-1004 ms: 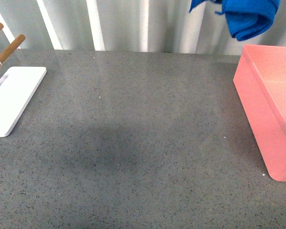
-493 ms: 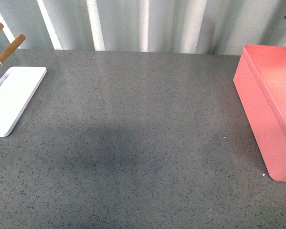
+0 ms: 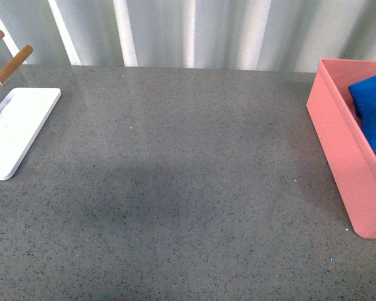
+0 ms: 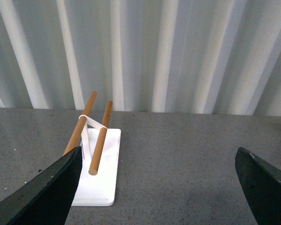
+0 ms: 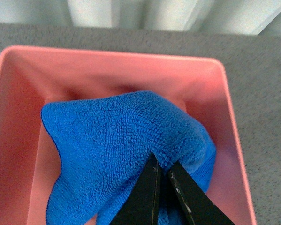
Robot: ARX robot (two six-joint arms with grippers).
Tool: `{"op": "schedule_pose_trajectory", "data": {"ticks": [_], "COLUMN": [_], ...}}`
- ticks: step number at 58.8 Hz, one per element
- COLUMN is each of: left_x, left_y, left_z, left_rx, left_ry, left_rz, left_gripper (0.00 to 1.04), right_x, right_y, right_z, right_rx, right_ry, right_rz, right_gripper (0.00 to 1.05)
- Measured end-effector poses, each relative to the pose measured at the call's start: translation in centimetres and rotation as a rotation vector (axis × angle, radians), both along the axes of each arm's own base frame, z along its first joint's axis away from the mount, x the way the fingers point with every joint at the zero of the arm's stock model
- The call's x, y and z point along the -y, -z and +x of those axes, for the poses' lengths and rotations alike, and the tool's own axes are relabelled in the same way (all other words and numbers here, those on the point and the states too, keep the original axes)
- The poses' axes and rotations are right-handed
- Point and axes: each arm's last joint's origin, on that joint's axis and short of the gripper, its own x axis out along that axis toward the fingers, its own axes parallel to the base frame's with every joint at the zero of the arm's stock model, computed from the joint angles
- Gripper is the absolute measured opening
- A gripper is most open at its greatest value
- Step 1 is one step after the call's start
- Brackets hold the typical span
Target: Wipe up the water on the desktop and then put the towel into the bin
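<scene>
Both my grippers showed: my right gripper [image 5: 163,176] pinched a fold of the towel [image 5: 117,145], which lay inside the bin [image 3: 338,144] at the front view's right edge. My left gripper [image 4: 156,187] hung spread above the desktop [image 3: 175,188]; farther back stood a white stand [image 4: 100,178].

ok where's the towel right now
The towel is down inside the bin at the right edge of the front view, pinched by the right gripper.
</scene>
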Motion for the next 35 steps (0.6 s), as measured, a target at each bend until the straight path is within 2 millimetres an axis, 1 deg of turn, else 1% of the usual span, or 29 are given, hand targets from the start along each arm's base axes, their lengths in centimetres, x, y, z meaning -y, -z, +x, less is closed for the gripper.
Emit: {"op": "schedule_pose_trajectory", "data": {"ticks": [5,7,9,10,14,24,26,30,35], "left_x": [0.0,0.0,0.0,0.0,0.0,0.0,0.0,0.0,0.0], "left_y": [0.0,0.0,0.0,0.0,0.0,0.0,0.0,0.0,0.0], "left_z": [0.0,0.0,0.0,0.0,0.0,0.0,0.0,0.0,0.0], "left_rx": [0.0,0.0,0.0,0.0,0.0,0.0,0.0,0.0,0.0], "left_ry": [0.0,0.0,0.0,0.0,0.0,0.0,0.0,0.0,0.0], "left_rz": [0.0,0.0,0.0,0.0,0.0,0.0,0.0,0.0,0.0], "left_gripper": [0.98,0.98,0.98,0.98,0.98,0.98,0.98,0.98,0.98], "right_x": [0.1,0.1,0.1,0.1,0.1,0.1,0.1,0.2,0.2], "right_y": [0.8,1.0,1.2,1.3,1.4,1.1,1.2,1.2,1.1], "right_z": [0.6,0.8,0.9,1.0,1.1,1.2,1.2,1.1,1.1], "right_rx": [-0.074,-0.099,-0.121,-0.139,-0.165,-0.177,-0.178,-0.18,-0.179], "right_ry": [0.009,0.012,0.015,0.018,0.022,0.028,0.03,0.036,0.038], "right_rz": [0.058,0.087,0.111,0.136,0.158,0.158,0.157,0.147,0.15], "right_gripper": [0.04,0.08,0.14,0.19,0.3,0.56,0.6,0.71,0.87]}}
